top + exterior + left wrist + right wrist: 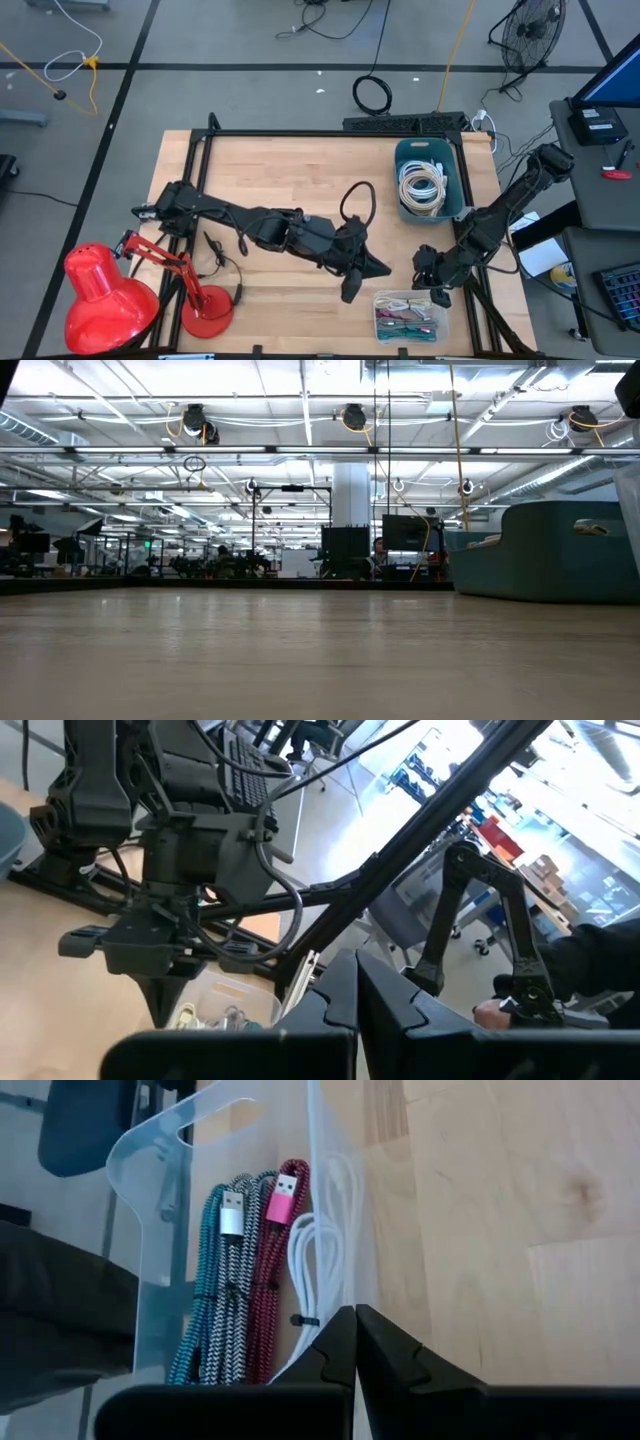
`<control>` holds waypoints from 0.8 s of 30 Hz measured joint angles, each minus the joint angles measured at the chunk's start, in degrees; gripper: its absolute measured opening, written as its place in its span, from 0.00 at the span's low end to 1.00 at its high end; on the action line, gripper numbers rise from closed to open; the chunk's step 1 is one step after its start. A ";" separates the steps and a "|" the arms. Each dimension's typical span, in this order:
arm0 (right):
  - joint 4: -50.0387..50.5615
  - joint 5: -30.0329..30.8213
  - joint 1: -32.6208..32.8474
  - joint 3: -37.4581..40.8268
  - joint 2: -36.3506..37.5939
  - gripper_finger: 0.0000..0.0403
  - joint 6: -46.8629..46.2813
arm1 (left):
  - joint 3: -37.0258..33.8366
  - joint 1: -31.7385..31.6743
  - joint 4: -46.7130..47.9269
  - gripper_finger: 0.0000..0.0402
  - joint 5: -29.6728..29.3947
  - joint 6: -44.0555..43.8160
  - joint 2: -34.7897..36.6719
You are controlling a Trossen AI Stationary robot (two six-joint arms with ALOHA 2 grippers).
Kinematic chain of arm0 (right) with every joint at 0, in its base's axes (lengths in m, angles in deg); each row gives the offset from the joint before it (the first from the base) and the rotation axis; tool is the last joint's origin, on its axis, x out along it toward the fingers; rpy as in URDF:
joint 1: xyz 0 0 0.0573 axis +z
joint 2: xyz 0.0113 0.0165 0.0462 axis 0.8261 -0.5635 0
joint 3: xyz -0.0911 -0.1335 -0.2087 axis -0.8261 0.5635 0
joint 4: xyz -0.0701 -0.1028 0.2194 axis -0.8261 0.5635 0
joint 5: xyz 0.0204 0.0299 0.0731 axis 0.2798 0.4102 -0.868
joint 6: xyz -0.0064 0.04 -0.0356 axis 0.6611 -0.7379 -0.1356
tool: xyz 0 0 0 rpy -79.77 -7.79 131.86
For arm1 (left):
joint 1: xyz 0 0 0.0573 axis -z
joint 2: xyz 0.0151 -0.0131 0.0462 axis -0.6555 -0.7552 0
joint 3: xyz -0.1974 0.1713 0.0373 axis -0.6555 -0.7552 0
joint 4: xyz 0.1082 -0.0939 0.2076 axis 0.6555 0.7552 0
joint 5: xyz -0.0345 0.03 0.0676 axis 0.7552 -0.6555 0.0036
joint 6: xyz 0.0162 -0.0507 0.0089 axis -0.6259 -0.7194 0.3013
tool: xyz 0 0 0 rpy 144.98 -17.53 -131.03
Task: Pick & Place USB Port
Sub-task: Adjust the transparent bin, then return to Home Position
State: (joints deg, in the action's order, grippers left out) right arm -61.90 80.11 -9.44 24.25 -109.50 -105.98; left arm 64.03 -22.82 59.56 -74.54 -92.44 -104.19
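A clear plastic box [410,315] near the table's front edge holds several USB cables: teal, black-and-white, red with a pink plug [279,1205], and white. My right gripper [436,292] points down over the box's far right corner, shut and empty; it also shows in its own wrist view [355,1335], close to the box's clear wall [330,1230]. My left gripper [362,275] is shut and empty at mid-table, to the left of the box; its shut fingertips show in the left wrist view [356,980].
A teal bin [430,180] with coiled white cables stands at the far right; it also shows in the low view [560,550]. A red desk lamp [110,290] stands at the front left corner. Bare wood lies between the arms and toward the far edge.
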 joint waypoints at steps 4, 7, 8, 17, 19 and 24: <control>0.20 -0.01 0.00 0.00 0.00 0.00 -0.01 | 0.00 -0.14 0.04 0.00 0.03 0.07 0.00; 0.19 -0.18 0.00 0.00 0.00 0.00 -0.45 | 0.00 -0.12 0.07 0.00 0.06 0.07 0.00; 0.19 -0.24 0.06 0.00 0.00 0.00 -0.72 | 0.00 -0.12 0.26 0.00 0.08 0.06 0.00; 0.27 0.88 2.74 -0.08 0.00 0.00 -2.37 | 0.00 -0.31 1.29 0.00 0.48 0.31 0.00; 0.53 1.51 2.69 -0.87 0.00 0.00 -2.14 | 0.00 -0.54 1.29 0.00 0.77 0.39 0.00; 0.78 1.88 -0.49 -5.76 0.02 0.00 2.69 | -0.02 -1.56 1.85 0.00 1.29 2.27 0.54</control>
State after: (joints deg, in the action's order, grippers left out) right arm -61.12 81.99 -9.93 18.49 -109.48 -103.29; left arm 64.01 -24.38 61.41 -73.25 -90.17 -103.66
